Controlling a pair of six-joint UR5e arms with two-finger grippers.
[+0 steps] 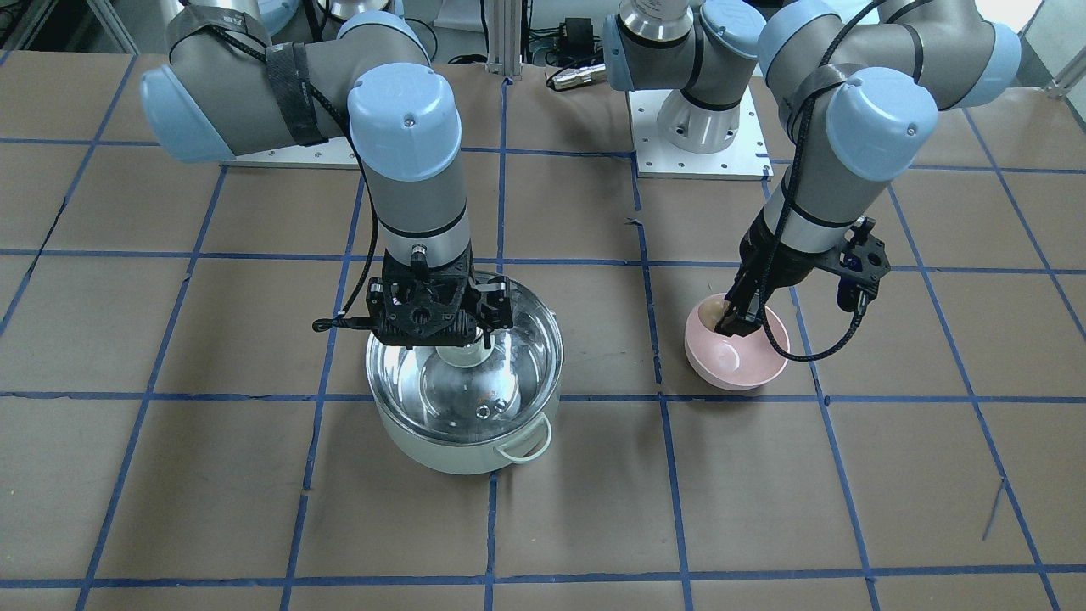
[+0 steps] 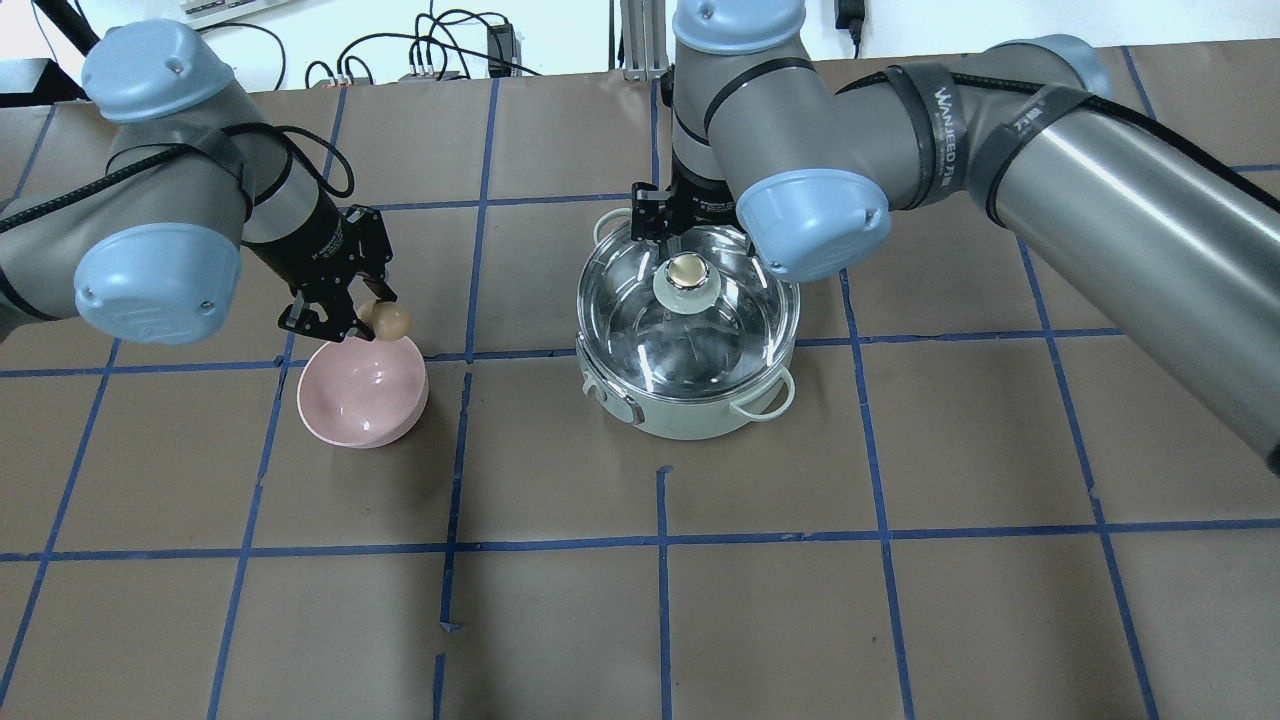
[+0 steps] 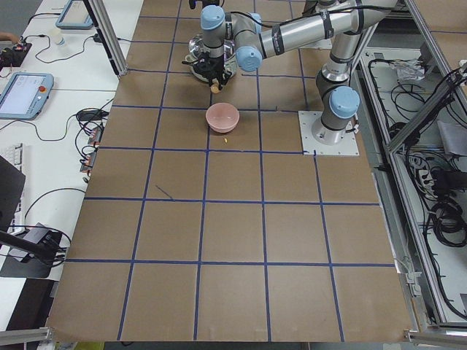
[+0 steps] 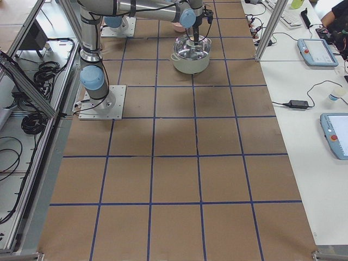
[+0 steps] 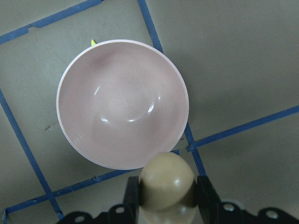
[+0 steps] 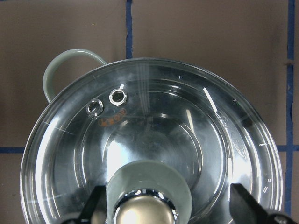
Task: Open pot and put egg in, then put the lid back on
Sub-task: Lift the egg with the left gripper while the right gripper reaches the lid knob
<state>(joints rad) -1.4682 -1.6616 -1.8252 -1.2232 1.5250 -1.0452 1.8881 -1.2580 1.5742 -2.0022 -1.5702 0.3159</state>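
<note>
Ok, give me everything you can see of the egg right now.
The egg is a small, smooth, tan-beige oval with a slight sheen. The left gripper pinches it by its sides between its two dark fingers. It hangs in the air above the rim of the empty pink bowl, lifted clear of it and touching nothing but the fingers.

The mint-green pot is covered by its glass lid, and the tan egg is held aloft in the left tool.
</note>
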